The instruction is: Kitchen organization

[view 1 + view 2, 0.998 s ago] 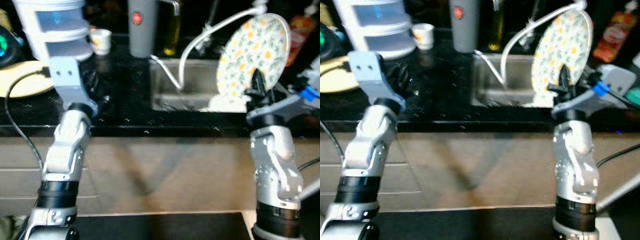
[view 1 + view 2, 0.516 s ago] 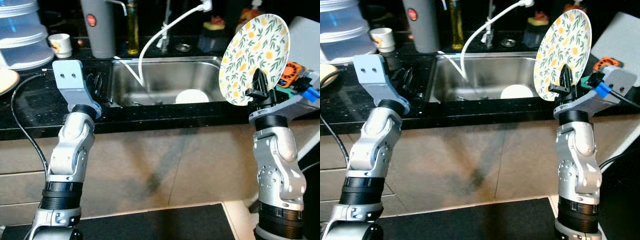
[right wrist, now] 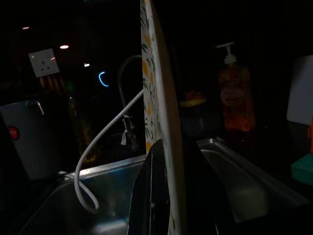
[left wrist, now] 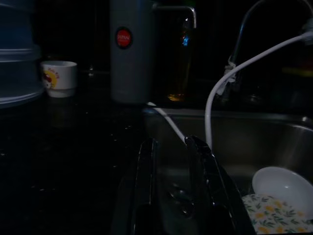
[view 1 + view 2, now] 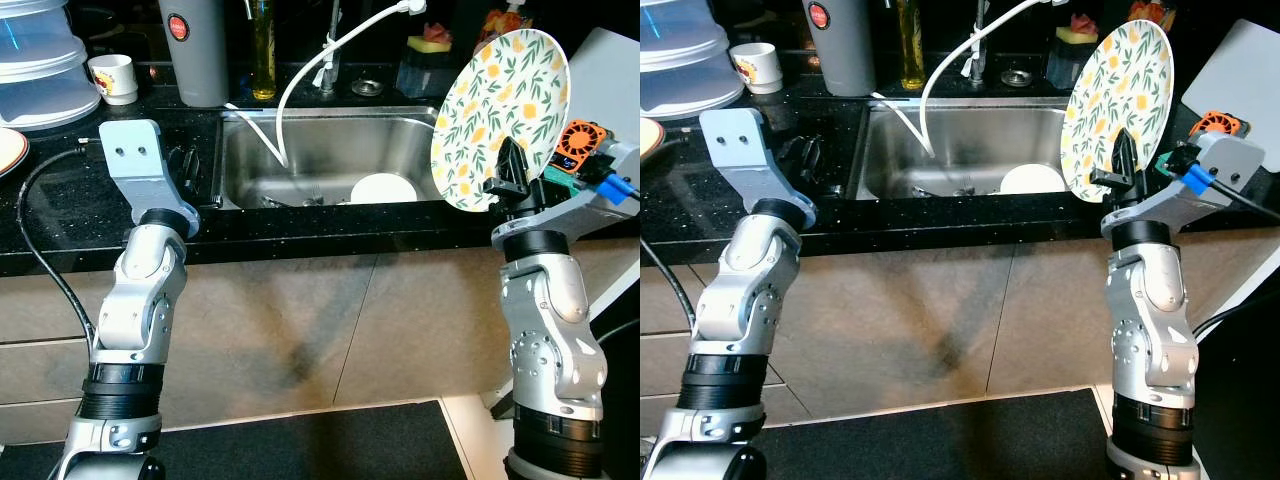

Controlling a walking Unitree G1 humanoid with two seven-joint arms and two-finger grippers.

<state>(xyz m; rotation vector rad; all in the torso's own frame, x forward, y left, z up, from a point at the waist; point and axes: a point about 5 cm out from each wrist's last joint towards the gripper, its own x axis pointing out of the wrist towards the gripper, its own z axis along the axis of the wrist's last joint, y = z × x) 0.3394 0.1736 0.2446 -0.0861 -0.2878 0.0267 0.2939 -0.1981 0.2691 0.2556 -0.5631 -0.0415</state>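
Left eye view: the right hand (image 5: 508, 178) is gripping the floral plate (image 5: 500, 115) upright beside the sink (image 5: 330, 150), now fully framed since the camera shifted. The left hand (image 4: 172, 161), fingers slightly apart, is held above the table (image 5: 60, 215).

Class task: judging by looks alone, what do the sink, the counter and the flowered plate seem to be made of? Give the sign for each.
Sink: probably stainless steel, brushed grey with soft reflections.
Counter: likely polished dark stone, black and glossy with pale flecks.
Flowered plate, gripped on edge by the right claw: ceramic or melamine, thin and smooth with a printed pattern; the look leaves it open.
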